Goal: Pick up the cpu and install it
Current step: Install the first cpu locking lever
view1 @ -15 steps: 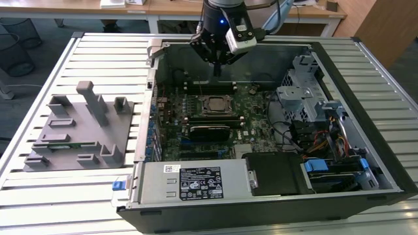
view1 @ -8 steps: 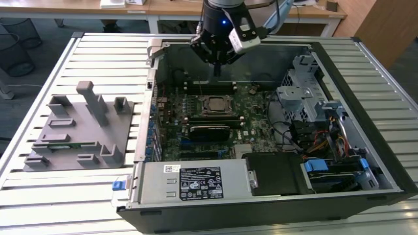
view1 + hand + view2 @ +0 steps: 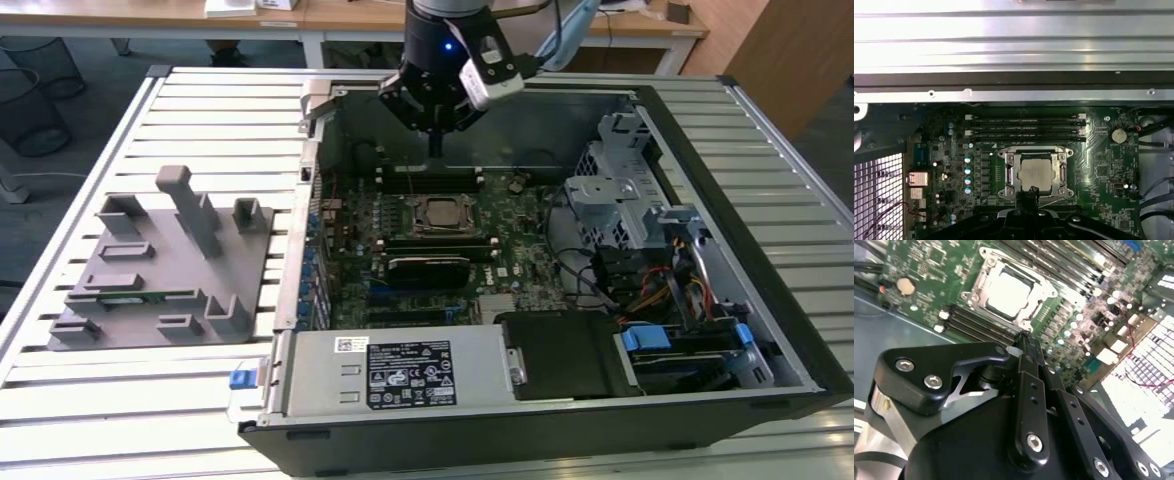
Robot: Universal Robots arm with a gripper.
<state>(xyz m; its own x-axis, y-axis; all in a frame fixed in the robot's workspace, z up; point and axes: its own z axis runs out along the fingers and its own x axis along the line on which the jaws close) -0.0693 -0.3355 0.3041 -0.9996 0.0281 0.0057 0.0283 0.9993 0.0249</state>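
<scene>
We see the cpu (image 3: 1035, 173) sitting in its socket frame (image 3: 1009, 175), the gripper (image 3: 437, 150) above it, clenched, holding nothing.

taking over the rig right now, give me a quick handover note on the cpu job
Hand: above the open case, over the memory slots just behind the socket; fingers closed together, holding nothing.
Cpu: already lying in the socket on the motherboard, silver top up, seen in both wrist views.
Done: cpu picked up and placed in the socket.
Left: I can't tell whether the socket frame is latched; check that. Nothing else of the job looks open.
Grey fixture sits outside the case on the exterior view's left.
</scene>
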